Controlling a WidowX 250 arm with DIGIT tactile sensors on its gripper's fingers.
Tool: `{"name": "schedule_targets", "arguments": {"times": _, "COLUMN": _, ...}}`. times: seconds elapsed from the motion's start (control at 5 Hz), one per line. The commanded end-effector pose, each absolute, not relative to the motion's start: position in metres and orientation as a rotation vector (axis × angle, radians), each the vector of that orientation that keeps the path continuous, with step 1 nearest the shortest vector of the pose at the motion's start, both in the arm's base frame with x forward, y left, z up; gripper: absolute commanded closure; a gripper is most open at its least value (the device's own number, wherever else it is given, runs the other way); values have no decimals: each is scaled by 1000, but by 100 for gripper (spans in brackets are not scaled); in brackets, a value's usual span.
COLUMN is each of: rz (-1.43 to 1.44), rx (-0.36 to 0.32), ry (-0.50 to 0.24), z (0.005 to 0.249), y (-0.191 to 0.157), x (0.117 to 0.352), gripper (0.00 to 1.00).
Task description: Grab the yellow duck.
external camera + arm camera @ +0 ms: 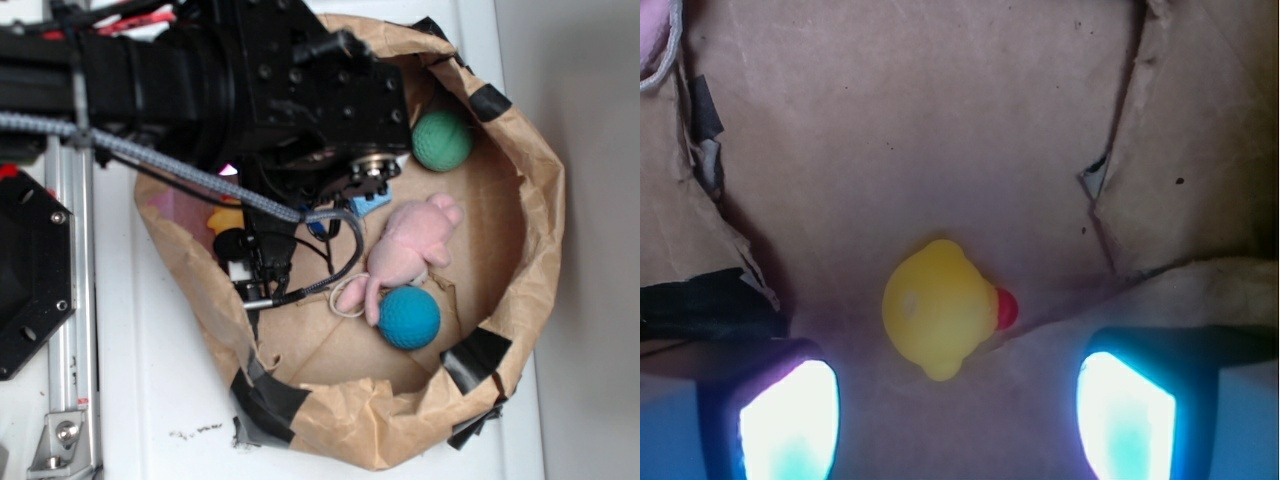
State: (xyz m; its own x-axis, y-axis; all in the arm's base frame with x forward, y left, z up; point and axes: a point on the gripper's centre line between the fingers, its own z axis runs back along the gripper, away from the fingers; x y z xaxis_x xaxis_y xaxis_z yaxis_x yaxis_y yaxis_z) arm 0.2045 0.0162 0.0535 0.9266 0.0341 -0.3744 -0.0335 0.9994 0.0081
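Note:
The yellow duck (940, 310) lies on the brown paper floor with its red beak pointing right in the wrist view. My gripper (958, 420) is open. Its two glowing fingertips (790, 425) stand wide apart at the bottom of that view, and the duck sits just ahead of the gap between them, touching neither. In the exterior view only a sliver of the duck (228, 218) shows under the black arm (300, 90), near the bag's left wall. The arm hides the jaws there.
A rolled-down brown paper bag (530, 200) with black tape patches holds everything. Inside lie a pink plush bunny (410, 250), a green ball (442, 140) and a blue ball (409, 317). Paper folds (1110, 190) rise beside the duck.

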Motion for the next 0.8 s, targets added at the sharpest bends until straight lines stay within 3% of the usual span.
{"name": "schedule_targets", "arguments": {"times": 0.0, "rz": -25, "rx": 17, "ry": 398, "z": 22, "y": 21, "x": 194, "gripper": 0}}
{"name": "schedule_targets", "arguments": {"times": 0.2, "rz": -17, "rx": 34, "ry": 407, "z": 17, "y": 22, "x": 192, "gripper": 0}}
{"name": "schedule_targets", "arguments": {"times": 0.4, "rz": -14, "rx": 34, "ry": 405, "z": 9, "y": 23, "x": 190, "gripper": 100}}
{"name": "schedule_targets", "arguments": {"times": 0.6, "rz": 10, "rx": 53, "ry": 415, "z": 6, "y": 25, "x": 191, "gripper": 100}}
